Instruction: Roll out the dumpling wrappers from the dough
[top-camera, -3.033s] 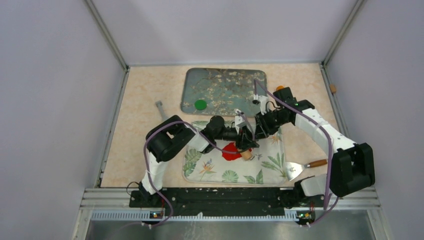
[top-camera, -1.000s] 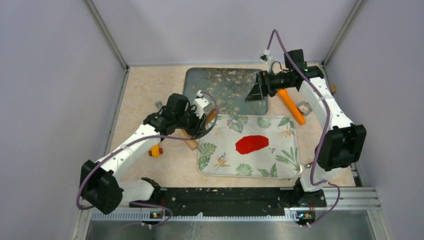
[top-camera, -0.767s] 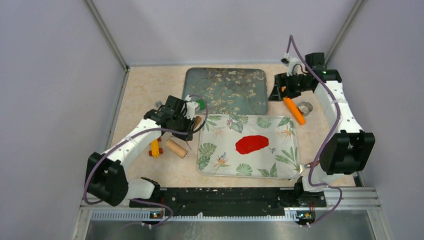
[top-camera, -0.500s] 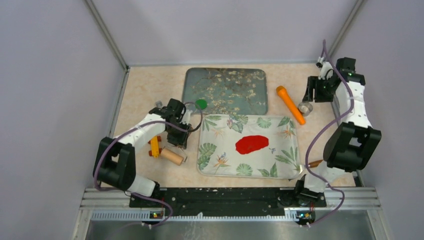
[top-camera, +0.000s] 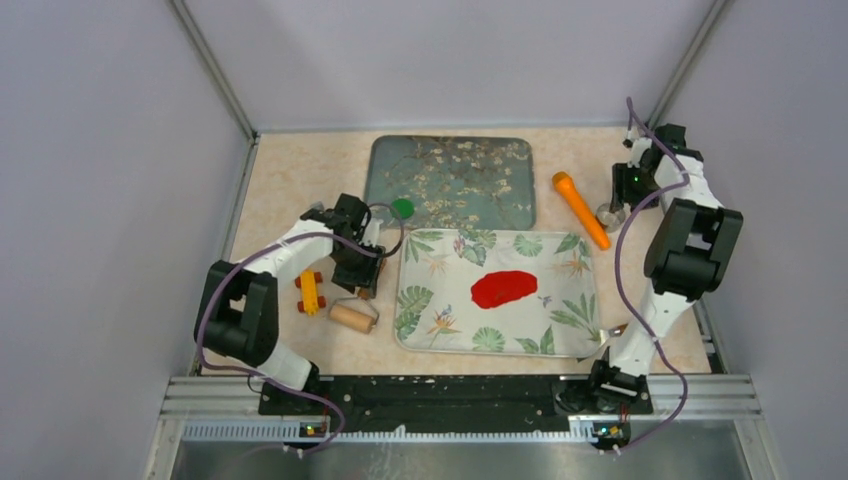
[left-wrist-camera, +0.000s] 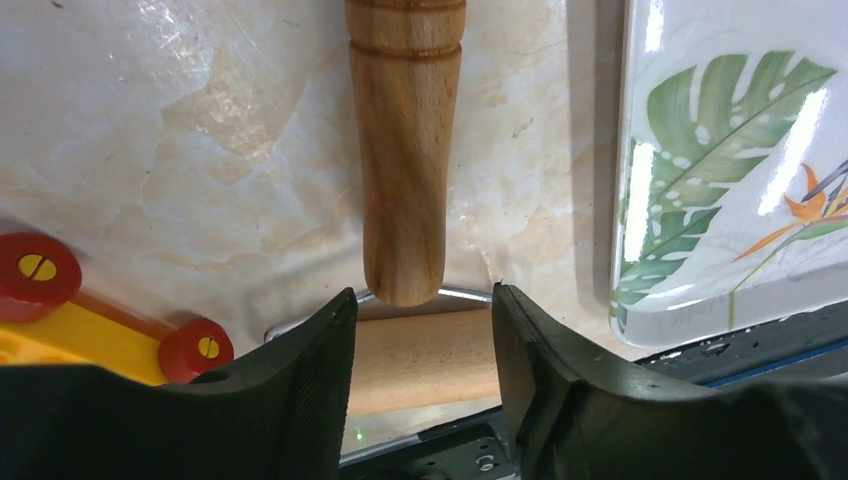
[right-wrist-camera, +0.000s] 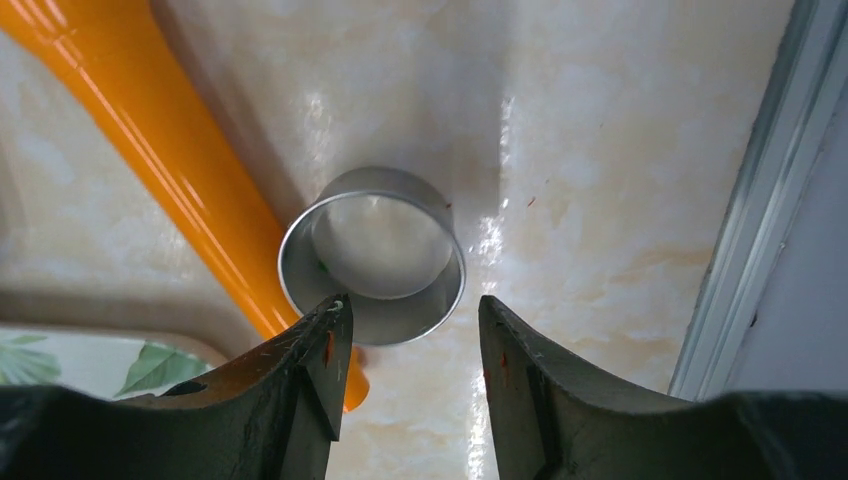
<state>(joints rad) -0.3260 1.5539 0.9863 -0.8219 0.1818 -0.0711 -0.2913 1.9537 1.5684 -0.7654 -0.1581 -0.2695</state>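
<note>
**Both grippers part open, nothing clamped**

Left gripper (left-wrist-camera: 420, 300): I read the jaws as partly apart and gripping nothing. The handle tip of the small wooden roller (left-wrist-camera: 403, 170) sits in the gap, clear of the right finger. A yellow wheeled tool (left-wrist-camera: 70, 320) lies just beside the roller.

Right gripper (right-wrist-camera: 412, 305): the jaws are partly apart, astride the metal ring cutter (right-wrist-camera: 400, 325). Table shows between the ring and the right finger. I cannot tell whether the left finger touches the rim. An orange stick (right-wrist-camera: 180, 170) lies against the ring.

The green wrapper (top-camera: 402, 208) sits at the near-left corner of the blossom-print tray (top-camera: 450, 160). The red dough (top-camera: 503, 288), a flat oval, lies mid leaf-print tray (top-camera: 560, 330).
</note>
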